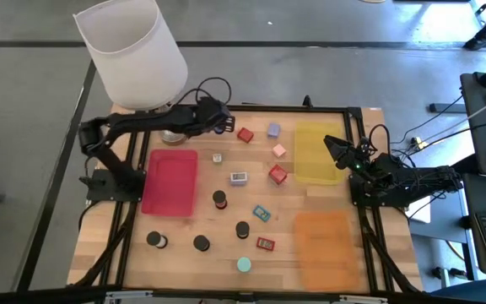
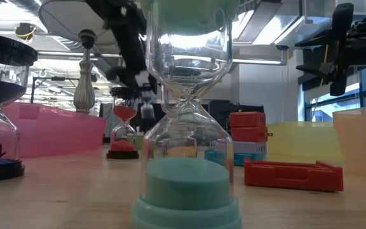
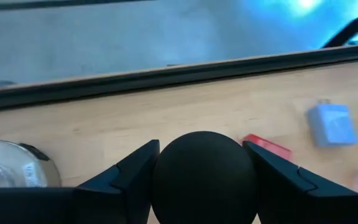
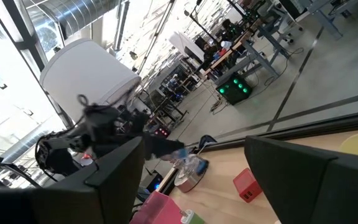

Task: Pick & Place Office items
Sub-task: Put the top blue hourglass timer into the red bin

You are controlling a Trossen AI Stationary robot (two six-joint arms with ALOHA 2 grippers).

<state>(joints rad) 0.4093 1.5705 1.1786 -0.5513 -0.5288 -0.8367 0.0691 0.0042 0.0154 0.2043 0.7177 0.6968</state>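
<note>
Small office items lie scattered on the wooden table: black round timers, a teal one, a red block, a lavender block, a pink block, a white rectangle, a teal rectangle and a red rectangle. My left gripper is near the far edge, between the lamp base and the red block, shut on a black round piece. My right gripper waits open above the yellow mat. My left gripper pinches the black round piece between its two fingers, one on each side of its round end. The fingers slant down from above. In the low view a blurred piece hangs below the fingers, clear of the table.
A red mat lies on the left, an orange mat at the near right. The lamp's white shade rises over the far left corner, close to my left arm. A black frame borders the table.
</note>
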